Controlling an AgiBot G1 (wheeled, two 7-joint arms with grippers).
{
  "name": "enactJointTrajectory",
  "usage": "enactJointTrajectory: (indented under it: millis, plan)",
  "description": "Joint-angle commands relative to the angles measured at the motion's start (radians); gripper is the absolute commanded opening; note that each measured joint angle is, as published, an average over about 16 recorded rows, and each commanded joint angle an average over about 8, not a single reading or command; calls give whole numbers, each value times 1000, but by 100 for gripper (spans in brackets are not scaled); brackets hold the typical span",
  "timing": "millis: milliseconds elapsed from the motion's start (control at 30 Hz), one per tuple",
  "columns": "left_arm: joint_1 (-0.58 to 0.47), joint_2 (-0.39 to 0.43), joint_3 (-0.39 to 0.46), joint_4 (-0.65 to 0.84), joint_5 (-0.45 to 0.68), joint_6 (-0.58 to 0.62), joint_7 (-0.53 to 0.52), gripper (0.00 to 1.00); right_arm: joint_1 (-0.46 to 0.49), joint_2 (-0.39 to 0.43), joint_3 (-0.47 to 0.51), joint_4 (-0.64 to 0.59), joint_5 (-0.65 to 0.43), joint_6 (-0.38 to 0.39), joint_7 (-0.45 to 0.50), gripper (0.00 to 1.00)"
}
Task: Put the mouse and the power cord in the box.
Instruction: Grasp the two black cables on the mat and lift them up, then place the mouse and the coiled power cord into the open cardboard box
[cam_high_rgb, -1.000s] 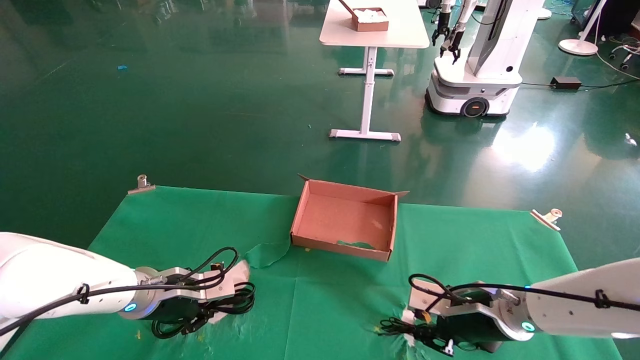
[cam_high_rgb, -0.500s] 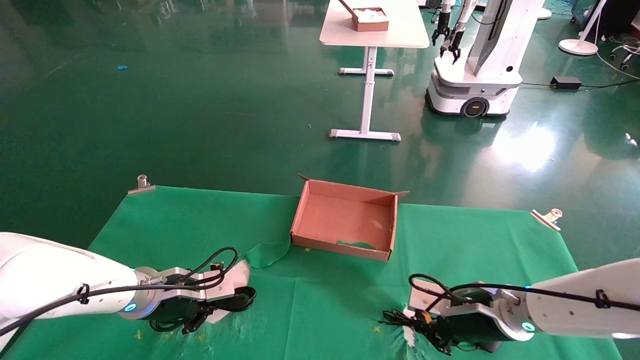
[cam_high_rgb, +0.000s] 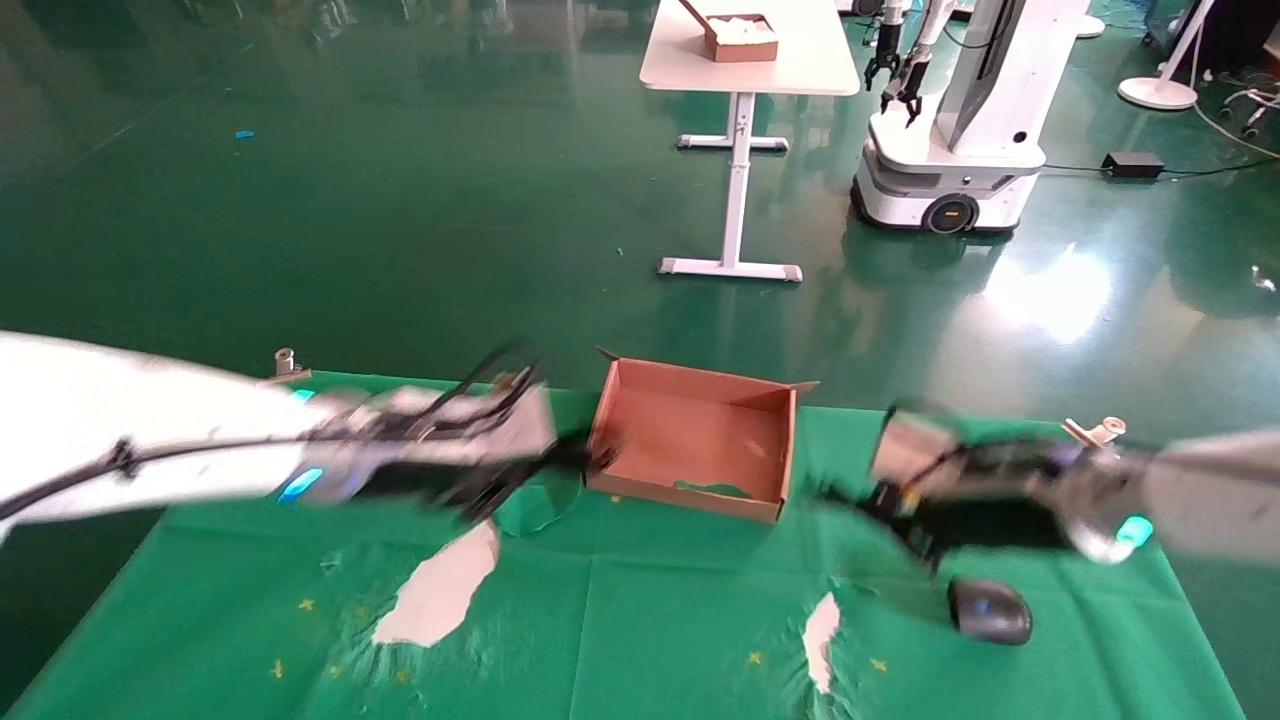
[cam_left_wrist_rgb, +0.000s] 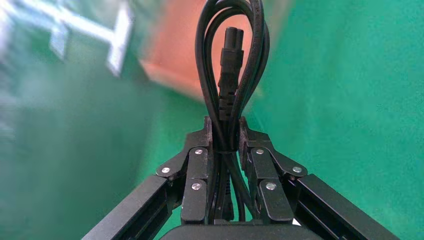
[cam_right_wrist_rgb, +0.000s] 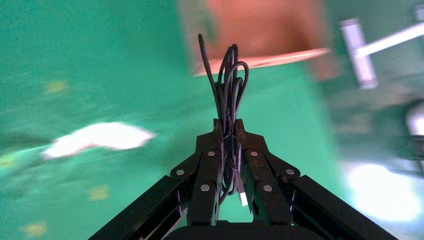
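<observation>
The brown box (cam_high_rgb: 640, 485) sits at the far middle of the green cloth. My left gripper (cam_high_rgb: 575, 460) hovers blurred just beside the box's left wall. In the left wrist view that gripper (cam_left_wrist_rgb: 224, 125) is shut on the power cord (cam_left_wrist_rgb: 227, 75), whose thick black loops and plug stick out past the fingertips. My right gripper (cam_high_rgb: 850, 498) is right of the box. It (cam_right_wrist_rgb: 227, 125) is shut on the mouse's bundled thin cable (cam_right_wrist_rgb: 230, 80). The mouse (cam_high_rgb: 990, 612) is below that arm, near the cloth; I cannot tell whether it touches.
Two white patches (cam_high_rgb: 440, 590) (cam_high_rgb: 820, 625) show through the cloth near the front. Metal clips (cam_high_rgb: 283, 368) (cam_high_rgb: 1095, 435) hold the cloth's far corners. Far behind stand a white table (cam_high_rgb: 745, 70) with a small brown box (cam_high_rgb: 740, 38) and another robot (cam_high_rgb: 950, 130).
Both arms have risen from the cloth's near edge and swung toward the box, the left carrying the power cord, the right carrying the mouse's cable. The mouse has come into sight.
</observation>
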Motion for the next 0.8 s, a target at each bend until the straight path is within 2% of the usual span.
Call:
enactJointTrajectory:
  millis: [33,200,333,367,467,600,633,800]
  plan:
    - [-17,32,-15,0,-16,-35,13,0,29,14,15,1,-3,11,6,0]
    - [-25,178,48,152,-13,-249,185,0,80,66,38,18,-19,8,25,0]
    - [-29,220,165,228,-62,-393,306,0,97,127,54,66,-23,-18,56,0]
    - [-30,221,200,240,-74,-424,326,6,98,143,57,82,-23,-27,67,0]
    - [-36,222,300,279,-101,-495,348,43,97,188,68,138,-24,-48,100,0]
    - [-52,223,403,310,-131,-553,327,93,84,224,76,202,-24,-63,138,0]
    - [-58,223,424,314,-140,-562,318,100,81,228,77,214,-24,-63,144,0]
    - [-83,222,510,323,-183,-599,282,100,78,221,80,243,-24,-55,162,0]
